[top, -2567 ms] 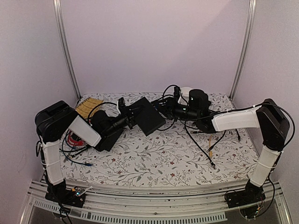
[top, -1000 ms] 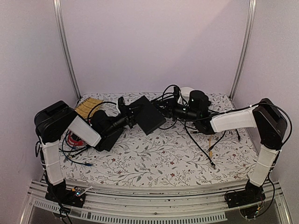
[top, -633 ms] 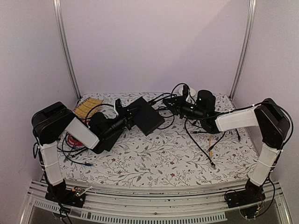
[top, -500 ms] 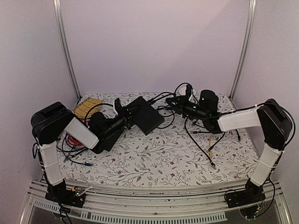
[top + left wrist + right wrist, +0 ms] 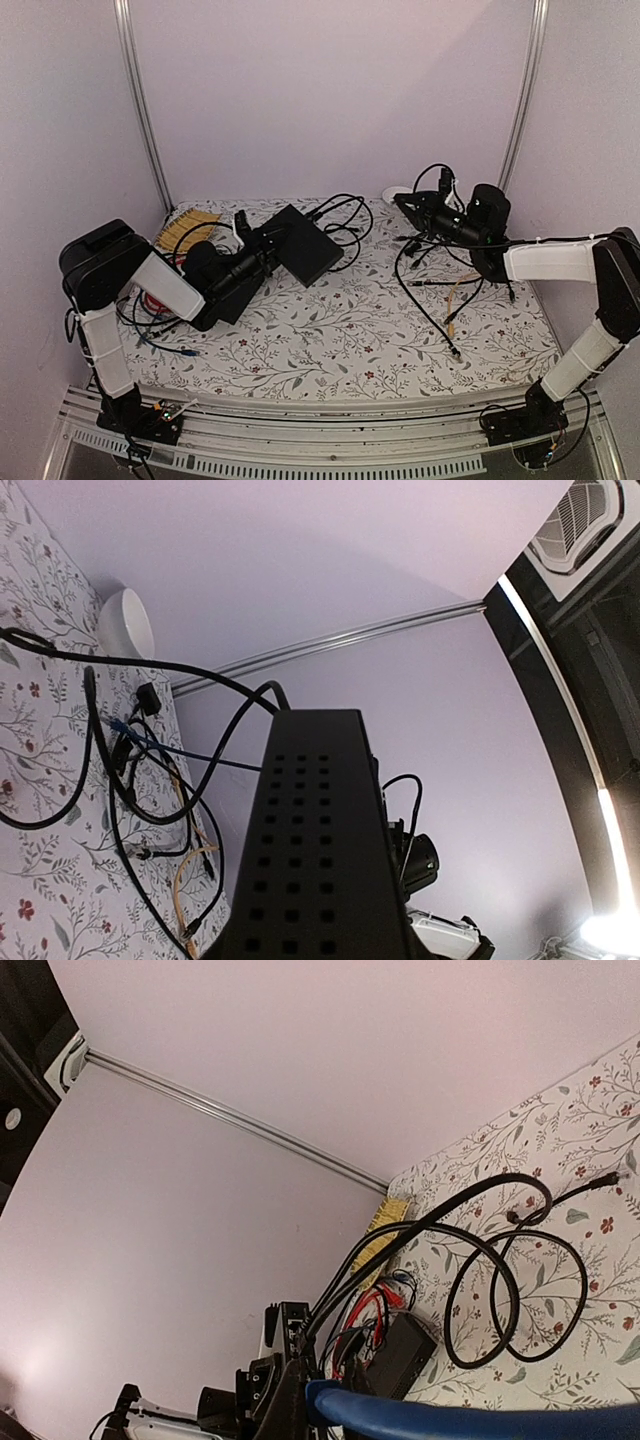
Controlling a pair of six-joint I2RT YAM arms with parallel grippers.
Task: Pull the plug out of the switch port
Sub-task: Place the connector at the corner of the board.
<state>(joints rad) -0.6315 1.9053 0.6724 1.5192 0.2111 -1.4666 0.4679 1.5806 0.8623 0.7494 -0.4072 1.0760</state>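
Observation:
The switch (image 5: 303,243) is a black box held raised at the back left, tilted. My left gripper (image 5: 262,238) is shut on its near-left end. In the left wrist view its vented side (image 5: 320,850) fills the bottom and hides my fingers. My right gripper (image 5: 412,203) is at the back right, well apart from the switch. It is shut on a blue cable (image 5: 470,1422) that crosses the bottom of the right wrist view from my fingers (image 5: 290,1400). The plug itself is hidden. Black cables (image 5: 340,215) still run to the switch's edge (image 5: 300,1325).
A second black box (image 5: 228,295) lies under the left arm, beside red wires (image 5: 150,300). A yellow bundle (image 5: 190,228) lies at the back left and a white round thing (image 5: 397,193) at the back. Loose black and orange cables (image 5: 440,290) lie on the right.
My right gripper has pulled back to the right, away from the switch's edge, with the cable in it. The left gripper and switch shifted slightly left. Black cables now lie looped between them.

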